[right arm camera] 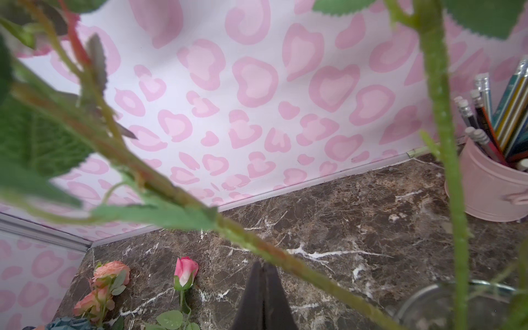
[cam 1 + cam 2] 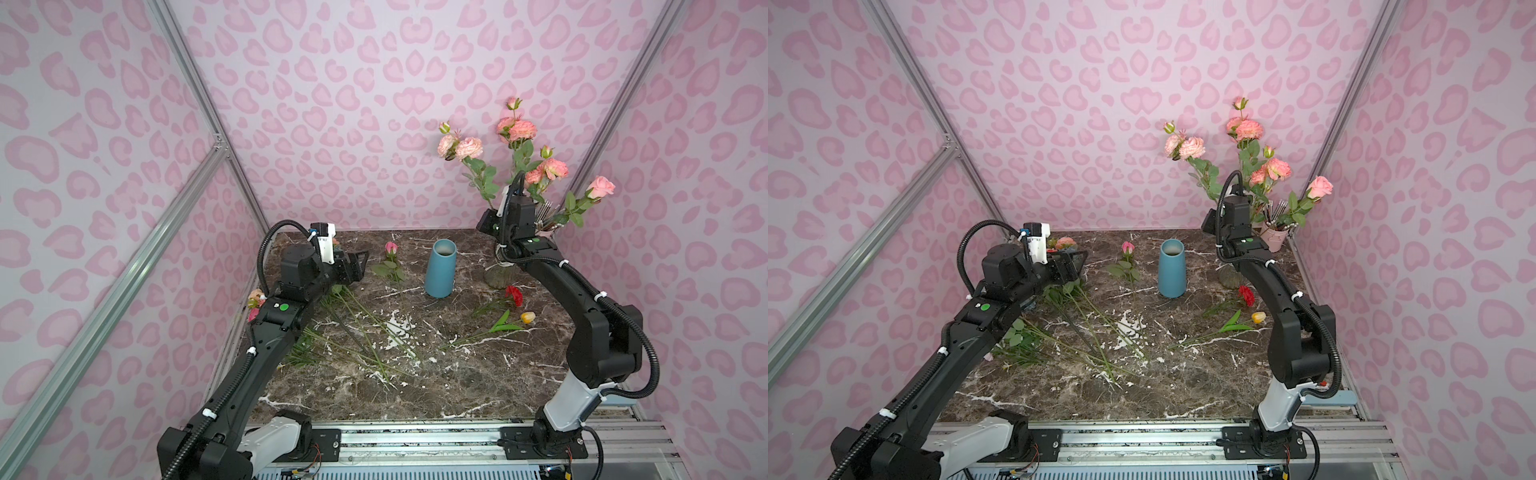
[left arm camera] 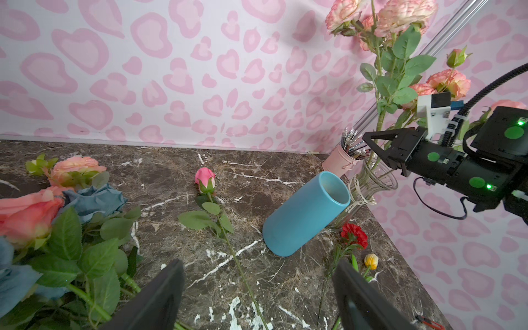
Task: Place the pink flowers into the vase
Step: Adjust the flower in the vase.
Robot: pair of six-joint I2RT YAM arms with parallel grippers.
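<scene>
Fingers [image 3: 160, 300] of your left gripper [image 3: 258, 268] spread wide, empty; loose pink flowers [image 3: 28, 217] lie just beside them. Your right gripper [image 1: 263, 268] pinched closed on nothing, just beside more of them standing in glass vase [image 3: 380, 180].

Both top views look down from high over the near edge toward the back wall [image 2: 374, 124] [image 2: 1100, 124], covering the whole table [image 2: 457, 374] [image 2: 1183, 374]. The left wrist view looks low across it; the right wrist view sits close among stems [image 1: 440, 114]. Both wrist views share the bud [image 3: 204, 177] [image 1: 185, 271] and pencil cup [image 3: 340, 163] [image 1: 485, 188].

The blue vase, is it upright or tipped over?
Upright: the blue vase stands on its base, open mouth facing up.
</scene>
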